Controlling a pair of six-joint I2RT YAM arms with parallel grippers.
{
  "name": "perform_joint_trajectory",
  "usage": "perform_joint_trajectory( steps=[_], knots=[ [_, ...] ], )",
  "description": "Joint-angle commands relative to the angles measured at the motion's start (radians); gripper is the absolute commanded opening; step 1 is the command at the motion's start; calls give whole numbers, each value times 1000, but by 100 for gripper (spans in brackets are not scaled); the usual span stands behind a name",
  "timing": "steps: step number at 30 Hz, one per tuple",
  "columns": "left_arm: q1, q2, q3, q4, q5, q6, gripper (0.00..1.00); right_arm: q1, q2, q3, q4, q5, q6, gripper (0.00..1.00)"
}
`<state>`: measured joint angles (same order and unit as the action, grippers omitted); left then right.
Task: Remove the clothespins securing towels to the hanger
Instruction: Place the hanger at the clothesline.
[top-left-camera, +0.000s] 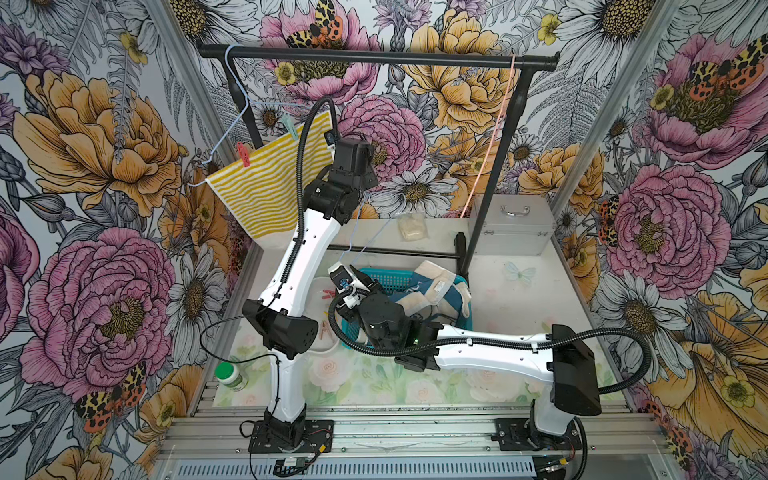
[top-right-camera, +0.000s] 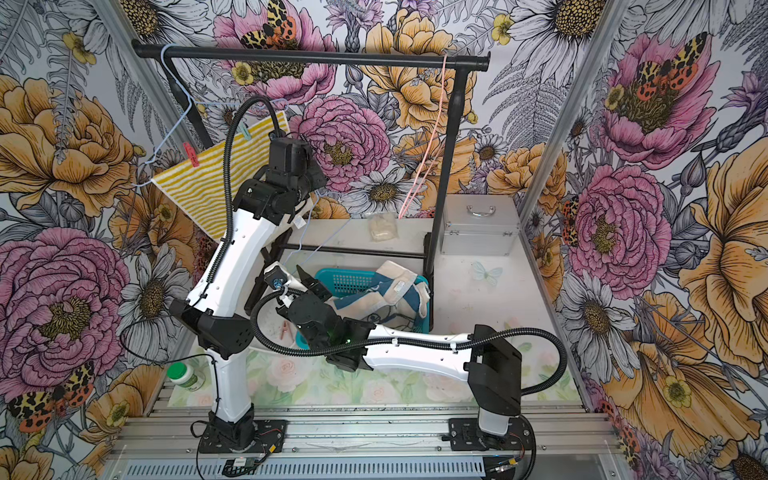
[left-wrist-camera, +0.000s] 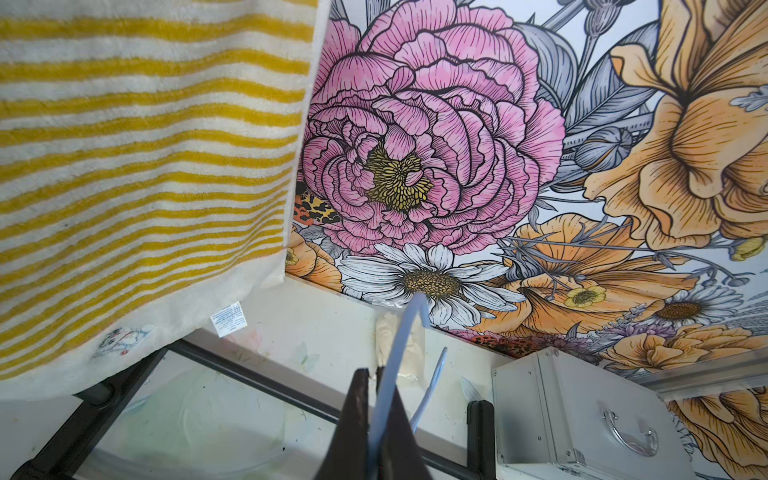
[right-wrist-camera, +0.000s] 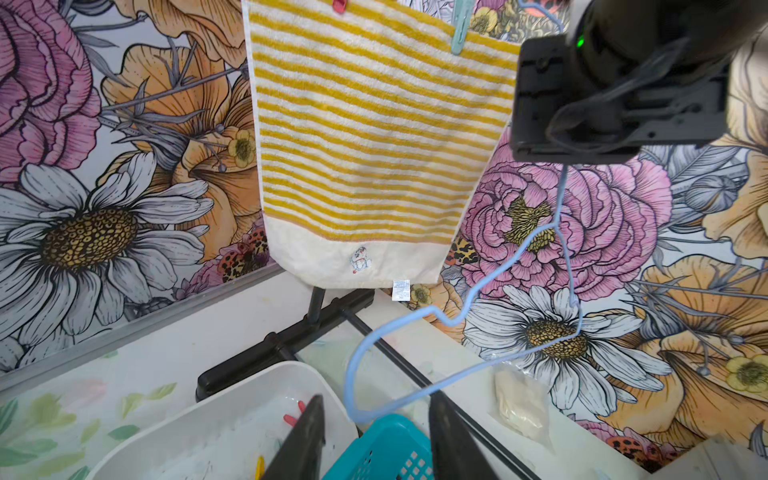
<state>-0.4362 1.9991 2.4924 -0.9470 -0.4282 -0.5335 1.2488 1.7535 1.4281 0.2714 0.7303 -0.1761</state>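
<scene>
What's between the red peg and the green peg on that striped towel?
Nothing else: between the red peg and green peg runs only the top edge of the striped towel with the blue hanger's wire along it, as a top view shows.

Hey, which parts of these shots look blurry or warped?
Both top views: the wide lens splays the frame posts outward. Left wrist view: left gripper, pinching the blue hanger, is a dark close-up blur; striped towel sharp. Right wrist view: left arm looms dark, blurred.
</scene>
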Motion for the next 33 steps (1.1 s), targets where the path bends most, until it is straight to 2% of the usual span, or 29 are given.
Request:
perform_joint_trajectory(
  steps=[1, 9, 15, 19, 26, 33],
  knots=[
    [15, -40, -9, -3, 17, -25, 0, -8, 33, 52, 50, 44, -2, 38],
    [30, -40, 0, -3, 26, -36, 0, -1, 58, 86, 21, 29, 6, 38],
    [38, -40, 0, -3, 34, -40, 0, -1, 62, 78, 9, 36, 29, 46],
    [40, -40, -8, -3, 44, -49, 0, -11, 74, 90, 14, 32, 31, 47],
    [43, -37, -4, -3, 46, -48, 0, -13, 100, 117, -10, 32, 47, 46],
    [47, -39, 1, -3, 46, -54, 0, -23, 134, 155, -17, 76, 78, 40]
  ],
)
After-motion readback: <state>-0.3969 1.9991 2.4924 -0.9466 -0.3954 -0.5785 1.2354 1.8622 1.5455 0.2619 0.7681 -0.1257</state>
